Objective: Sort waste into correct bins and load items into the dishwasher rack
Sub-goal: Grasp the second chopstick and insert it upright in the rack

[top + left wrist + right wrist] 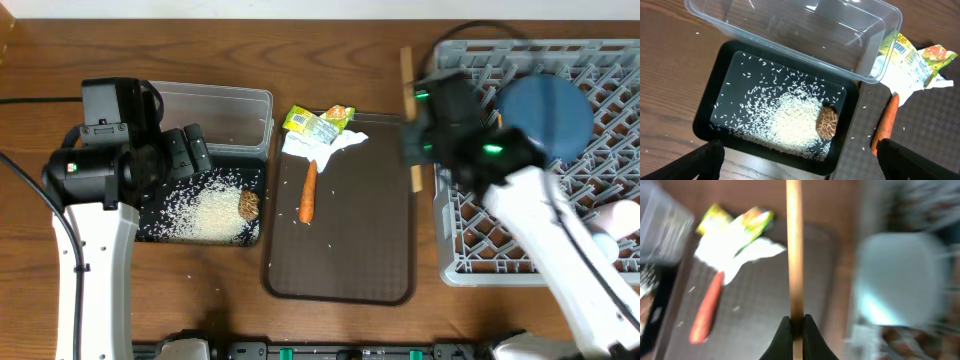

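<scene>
My right gripper (796, 325) is shut on the wooden chopsticks (794, 245), held over the right edge of the brown tray, beside the grey dishwasher rack (470, 255); they show in the overhead view (410, 90). The dark-blue plate (545, 115) stands in the rack. Snack wrappers (318, 122), a white napkin (325, 148) and the carrot (308, 192) lie on the tray. My left gripper (800, 160) is open above the black bin (705, 107), which holds rice (790, 117) and the brown lump (827, 124). The clear tub (790, 35) is behind it.
The flat dark-brown tray (350, 260) lies between the bins and the rack. A pale cup (625, 215) sits at the rack's right edge. A few rice grains are scattered on the tray and table.
</scene>
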`<action>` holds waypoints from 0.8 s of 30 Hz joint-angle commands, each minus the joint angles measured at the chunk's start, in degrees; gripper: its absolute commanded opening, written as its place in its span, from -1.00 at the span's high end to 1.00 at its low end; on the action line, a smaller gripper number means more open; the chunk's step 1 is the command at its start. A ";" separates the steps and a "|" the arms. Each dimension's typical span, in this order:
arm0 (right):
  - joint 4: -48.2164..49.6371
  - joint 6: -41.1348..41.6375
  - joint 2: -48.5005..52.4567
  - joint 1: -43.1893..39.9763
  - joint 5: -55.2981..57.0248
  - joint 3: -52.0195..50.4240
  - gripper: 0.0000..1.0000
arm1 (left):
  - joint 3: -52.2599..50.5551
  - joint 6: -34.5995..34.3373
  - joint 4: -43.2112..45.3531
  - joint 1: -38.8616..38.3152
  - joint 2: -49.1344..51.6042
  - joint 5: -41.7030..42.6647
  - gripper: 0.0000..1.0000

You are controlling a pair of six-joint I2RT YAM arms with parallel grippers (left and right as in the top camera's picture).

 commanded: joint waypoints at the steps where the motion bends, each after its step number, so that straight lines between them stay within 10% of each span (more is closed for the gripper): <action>1: -1.22 -4.20 -2.01 -7.08 5.60 0.04 0.98 | -0.04 0.98 -0.13 0.26 -0.28 -0.92 -0.96; 10: -1.97 -16.65 2.93 -25.51 5.55 -0.13 0.97 | -0.04 0.96 -0.15 0.26 -0.31 -0.92 -0.96; 20: -3.43 -22.88 11.74 -25.99 5.66 -0.15 0.96 | -0.04 0.98 -0.13 0.26 -0.28 -0.92 -0.96; 24: -4.85 -21.38 12.15 -25.90 10.16 -0.09 0.20 | -0.04 0.98 -0.15 0.26 -0.28 -0.92 -0.96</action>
